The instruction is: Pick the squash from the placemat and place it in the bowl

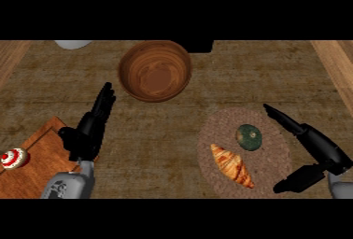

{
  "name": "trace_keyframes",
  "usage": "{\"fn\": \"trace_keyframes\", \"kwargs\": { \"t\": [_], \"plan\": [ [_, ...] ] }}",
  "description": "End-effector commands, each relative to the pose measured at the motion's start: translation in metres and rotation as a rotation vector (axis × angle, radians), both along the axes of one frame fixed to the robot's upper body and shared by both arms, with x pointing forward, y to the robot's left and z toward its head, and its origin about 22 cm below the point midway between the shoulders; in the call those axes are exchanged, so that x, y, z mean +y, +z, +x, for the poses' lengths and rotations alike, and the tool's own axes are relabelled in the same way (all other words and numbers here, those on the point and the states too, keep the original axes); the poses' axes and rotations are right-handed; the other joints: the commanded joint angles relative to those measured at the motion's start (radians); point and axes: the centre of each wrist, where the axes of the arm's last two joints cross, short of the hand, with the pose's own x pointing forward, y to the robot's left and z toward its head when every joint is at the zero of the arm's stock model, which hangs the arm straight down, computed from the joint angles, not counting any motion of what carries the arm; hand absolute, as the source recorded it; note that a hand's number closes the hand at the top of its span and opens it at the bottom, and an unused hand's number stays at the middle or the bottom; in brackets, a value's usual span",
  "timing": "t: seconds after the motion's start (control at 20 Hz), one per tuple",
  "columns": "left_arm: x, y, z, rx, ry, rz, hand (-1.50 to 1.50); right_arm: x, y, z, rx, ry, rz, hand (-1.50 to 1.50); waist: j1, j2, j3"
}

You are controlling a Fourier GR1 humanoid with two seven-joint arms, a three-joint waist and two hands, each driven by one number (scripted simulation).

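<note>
A dark green round squash [250, 137] lies on the round woven placemat [228, 126] at the right, with an orange croissant [231, 165] just below and left of it. The brown wooden bowl [155, 70] stands at the top centre with nothing in it. My right hand [314, 142] is at the mat's right edge, open, its fingers stretched up-left and its thumb low, apart from the squash. My left hand [89, 126] rests open at the left, fingers pointing up toward the bowl's left side.
A wooden board [38, 161] at the lower left carries a small red-and-white round item [14, 158]. A pale rounded object [72, 44] shows at the top left edge. Lighter wooden strips border the dark counter at both sides.
</note>
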Motion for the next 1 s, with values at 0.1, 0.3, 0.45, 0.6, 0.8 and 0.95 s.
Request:
{"fn": "trace_keyframes", "kwargs": {
  "t": [0.1, 0.3, 0.45, 0.6, 0.8, 0.95],
  "plan": [
    [0.011, 0.005, 0.002, 0.004, -0.003, 0.013, 0.00, 0.007, -0.019, 0.012, 0.040, 0.008, 0.044, -1.50, 0.002, 0.000, 0.000],
    [0.014, 0.019, -0.005, 0.012, -0.012, 0.009, 0.00, 0.007, -0.028, 0.014, 0.070, -0.009, 0.052, -1.50, 0.003, 0.000, 0.000],
    [0.005, 0.018, 0.004, -0.005, 0.002, 0.010, 0.00, -0.004, -0.043, 0.011, 0.074, -0.006, 0.059, -1.50, 0.002, 0.001, 0.000],
    [0.010, 0.006, -0.008, 0.010, -0.003, -0.010, 0.00, -0.006, -0.056, 0.006, 0.079, -0.021, 0.059, -1.50, 0.002, 0.000, 0.000],
    [0.000, 0.014, 0.013, -0.006, -0.001, 0.003, 0.00, 0.034, -0.063, 0.036, 0.049, -0.034, -0.024, -1.50, 0.004, 0.002, 0.000],
    [0.000, -0.001, 0.000, 0.020, -0.004, -0.011, 0.00, 0.023, -0.072, 0.030, 0.018, -0.090, -0.113, -1.50, 0.005, 0.002, 0.000]
  ]
}}
